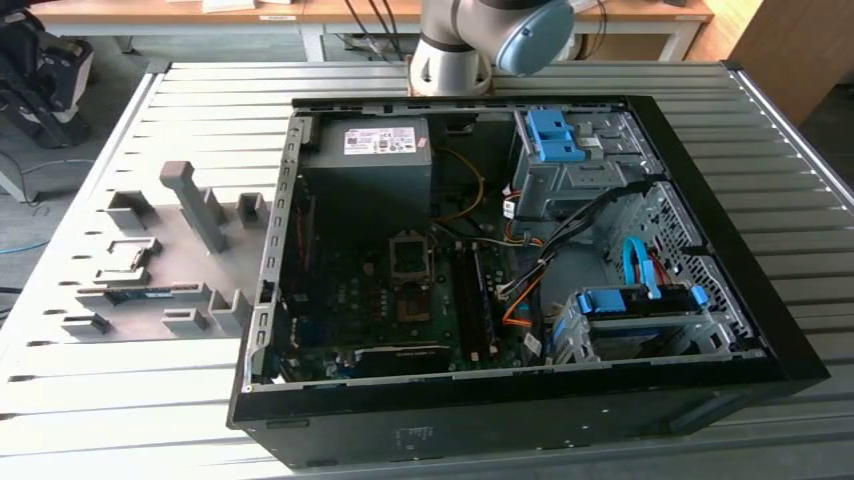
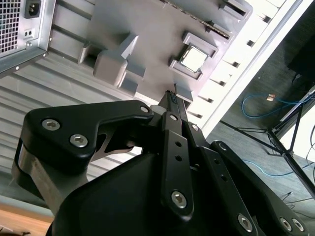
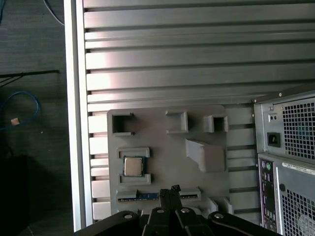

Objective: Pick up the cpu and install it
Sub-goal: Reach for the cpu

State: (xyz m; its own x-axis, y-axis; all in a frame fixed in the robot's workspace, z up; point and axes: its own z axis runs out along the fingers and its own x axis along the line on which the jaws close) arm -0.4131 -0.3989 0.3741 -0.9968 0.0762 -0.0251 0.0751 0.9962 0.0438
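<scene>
The cpu (image 3: 133, 167) is seen as a small flat square chip with a silver-grey metal top and a thin dark rim. It lies flat, metal face up, in a raised-edge pocket of a grey fixture plate (image 3: 162, 147). Being square, it has no long axis; its sides are lined up with the pocket walls and with the slats of the table. A narrow green memory stick (image 3: 142, 195) is held on edge in a slot just beside that pocket.

The gripper (image 3: 172, 189) is held above the plate, apart from the chip. Its black fingers are brought together at the tips, and nothing is gripped between them.

The plate is laid on a ribbed grey metal table (image 1: 747, 200), at the exterior view's left of an opened computer case (image 1: 534, 420). A dark floor (image 3: 34, 39) with a loose blue cable (image 3: 19, 105) is seen past the table's edge. Wooden desks (image 1: 334, 10) are seen behind the arm's base (image 1: 461, 45).
</scene>
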